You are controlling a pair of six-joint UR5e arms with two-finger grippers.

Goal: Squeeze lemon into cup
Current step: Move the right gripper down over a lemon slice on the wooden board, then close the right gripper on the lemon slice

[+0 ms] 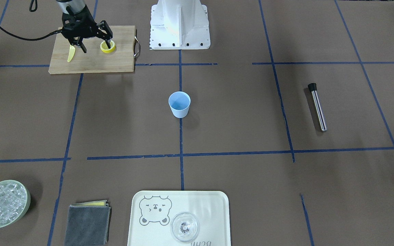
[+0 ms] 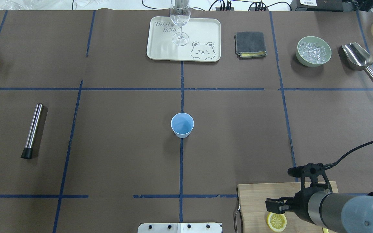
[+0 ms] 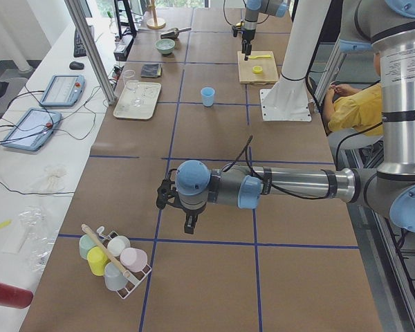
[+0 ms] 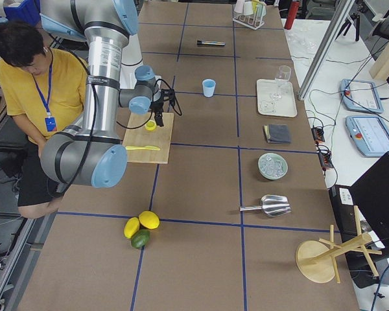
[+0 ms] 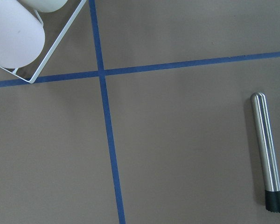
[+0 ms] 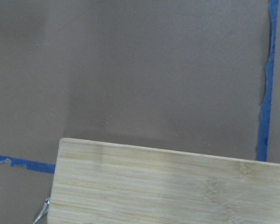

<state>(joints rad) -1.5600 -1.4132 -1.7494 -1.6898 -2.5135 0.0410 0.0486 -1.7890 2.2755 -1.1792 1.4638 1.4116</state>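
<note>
A lemon slice (image 1: 108, 46) lies flat on the wooden cutting board (image 1: 91, 59), also in the overhead view (image 2: 276, 221). My right gripper (image 1: 96, 48) is open and points down over the board, with both fingertips well above the slice and the yellow knife (image 1: 70, 54). The light blue cup (image 1: 179, 104) stands upright and empty at the table's middle (image 2: 182, 124), far from the gripper. My left gripper (image 3: 187, 223) hovers over the far end of the table; it is open.
A steel muddler (image 2: 32, 129) lies on the robot's left side. A tray (image 1: 149, 235) with a clear glass (image 1: 185, 227), a grey cloth (image 1: 87, 223) and a green bowl of ice (image 1: 3, 203) sit along the operators' edge. A metal scoop (image 2: 358, 60) lies beside the bowl.
</note>
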